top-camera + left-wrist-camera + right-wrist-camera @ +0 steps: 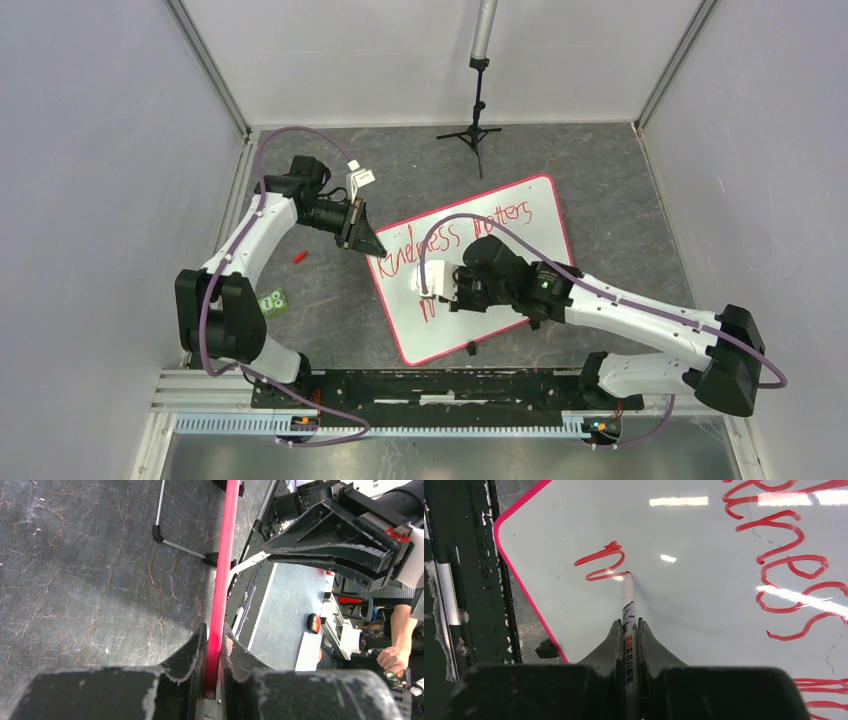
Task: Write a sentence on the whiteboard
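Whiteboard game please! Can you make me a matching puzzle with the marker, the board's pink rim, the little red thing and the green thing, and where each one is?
Things:
1. marker
2. rim of the whiteboard
3. little red piece
4. green block

Places:
A. on the table, right beside the left arm's big black joint
B. pinched between the left fingers
C. on the table, between the left arm and the board
D. held in the right fingers, tip touching the board

Pairs: 1-D, 2-B, 3-C, 4-A
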You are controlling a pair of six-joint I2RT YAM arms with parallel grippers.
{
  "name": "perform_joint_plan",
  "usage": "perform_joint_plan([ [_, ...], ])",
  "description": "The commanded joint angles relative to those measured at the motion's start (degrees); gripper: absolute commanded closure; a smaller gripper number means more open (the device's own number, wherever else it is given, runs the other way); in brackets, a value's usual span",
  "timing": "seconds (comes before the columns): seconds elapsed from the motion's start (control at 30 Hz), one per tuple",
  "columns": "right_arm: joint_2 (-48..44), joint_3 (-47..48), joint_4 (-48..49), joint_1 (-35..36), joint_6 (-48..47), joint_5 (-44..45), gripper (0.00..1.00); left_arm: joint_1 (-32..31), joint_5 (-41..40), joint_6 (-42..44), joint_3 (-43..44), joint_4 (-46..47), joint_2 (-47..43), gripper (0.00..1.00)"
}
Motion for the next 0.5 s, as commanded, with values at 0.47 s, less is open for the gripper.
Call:
perform_joint_plan([
  [0.47,-2.37,-3.32,-1.53,-1.82,-1.37,-1.62,1.0,-0.19,-3.55,0.38,1.13,1.83,1.06,0.98],
])
